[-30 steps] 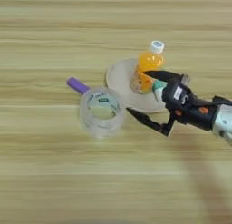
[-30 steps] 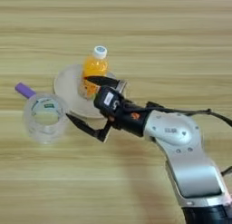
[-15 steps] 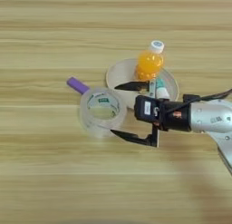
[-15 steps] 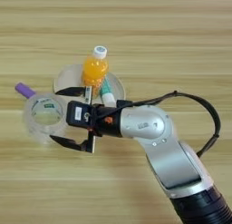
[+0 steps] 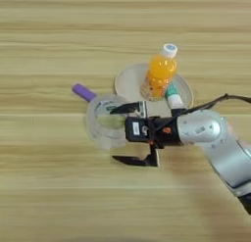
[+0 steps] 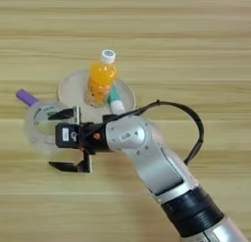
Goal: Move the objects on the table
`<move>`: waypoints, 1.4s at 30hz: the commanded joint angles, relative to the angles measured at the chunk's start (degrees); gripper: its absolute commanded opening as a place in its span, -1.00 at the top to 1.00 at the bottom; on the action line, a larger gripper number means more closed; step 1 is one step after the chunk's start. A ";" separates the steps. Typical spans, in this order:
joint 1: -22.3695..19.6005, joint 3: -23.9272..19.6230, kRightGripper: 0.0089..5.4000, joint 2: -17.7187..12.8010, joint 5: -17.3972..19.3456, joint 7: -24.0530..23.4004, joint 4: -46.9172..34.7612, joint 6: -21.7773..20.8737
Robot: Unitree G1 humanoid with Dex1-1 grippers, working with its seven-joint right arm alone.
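Observation:
My right gripper is open over the right side of the clear tape roll. Its upper finger lies across the roll's green-labelled core and its lower finger sits in front of the roll on the table. The purple stick lies just behind the roll on its left. The teal tube with a white cap rests on the right part of the beige plate, beside the orange juice bottle. The right eye view shows the same gripper, roll and tube.
The silver forearm comes in from the bottom right and crosses the table in front of the plate. A black cable loops off the arm to the right of the tube. The bottle stands upright on the plate.
The gripper has travelled left from the plate to the tape roll, staying open. The teal tube, partly hidden behind the gripper a second ago, now shows more fully, lying on the plate.

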 commanded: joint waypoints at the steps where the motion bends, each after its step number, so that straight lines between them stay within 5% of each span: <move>1: -4.91 -0.30 -0.98 0.83 -0.58 -1.96 1.16 -1.35; 10: -6.17 1.42 -0.97 2.62 -2.22 -1.66 4.89 -2.39; 42: -6.51 1.07 0.19 3.57 -2.74 -1.48 6.80 -3.48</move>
